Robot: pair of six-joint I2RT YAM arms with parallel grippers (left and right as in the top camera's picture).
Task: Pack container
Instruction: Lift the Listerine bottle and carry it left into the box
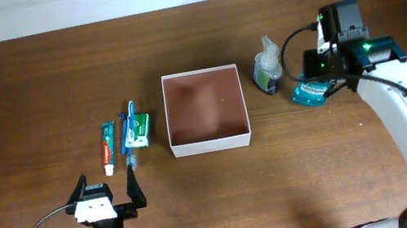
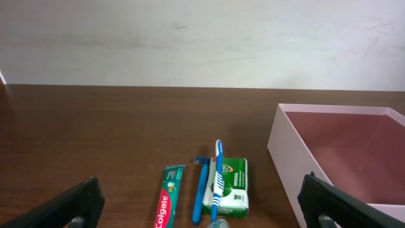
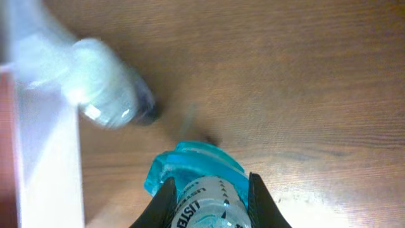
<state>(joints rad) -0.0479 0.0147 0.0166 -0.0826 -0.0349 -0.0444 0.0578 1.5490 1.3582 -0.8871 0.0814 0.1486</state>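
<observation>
Dark brown wood is forming the table (image 1: 33,84) that is carrying everything. The container (image 1: 211,143), a square shallow box with white walls and a reddish-brown inside, is sitting open near the table's middle, a little toward the far edge. To its right, the right gripper (image 3: 211,201) is clamping a teal bottle (image 3: 196,170), one finger pressing on each side; whether the bottle is resting on the wood cannot be told. By the near edge, toward the left corner, the left gripper (image 1: 108,185) is standing wide open, holding nothing. A clear bottle (image 1: 267,70) with a green label is standing just beside the container's right wall. Left of the container a green-and-white carton (image 1: 140,131) is lying, then a toothpaste tube (image 1: 109,146) beside it. A blue toothbrush (image 2: 217,174) is lying across the carton.
</observation>
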